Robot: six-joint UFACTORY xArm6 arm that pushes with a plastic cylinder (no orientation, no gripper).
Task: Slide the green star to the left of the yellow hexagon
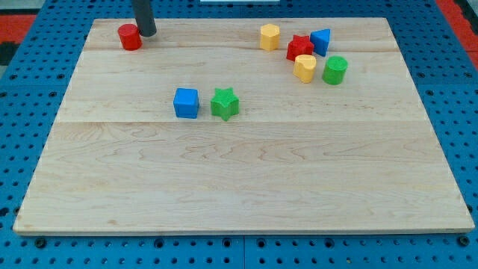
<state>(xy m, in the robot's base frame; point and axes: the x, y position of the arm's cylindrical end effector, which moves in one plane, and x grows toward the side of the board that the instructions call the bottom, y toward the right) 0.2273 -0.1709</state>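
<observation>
The green star (224, 103) lies left of the board's middle, with a blue cube (186, 103) close on its left. A yellow hexagon (269, 36) stands near the view's top, right of centre, well up and to the right of the star. My tip (147, 33) is at the view's top left, touching or almost touching the right side of a red cylinder (130, 36). It is far from the green star, up and to its left.
A cluster sits right of the hexagon: a red star (299, 48), a blue triangular block (320, 40), a second yellow block (304, 67) and a green cylinder (334, 70). The wooden board (239, 187) rests on a blue pegboard (30, 90).
</observation>
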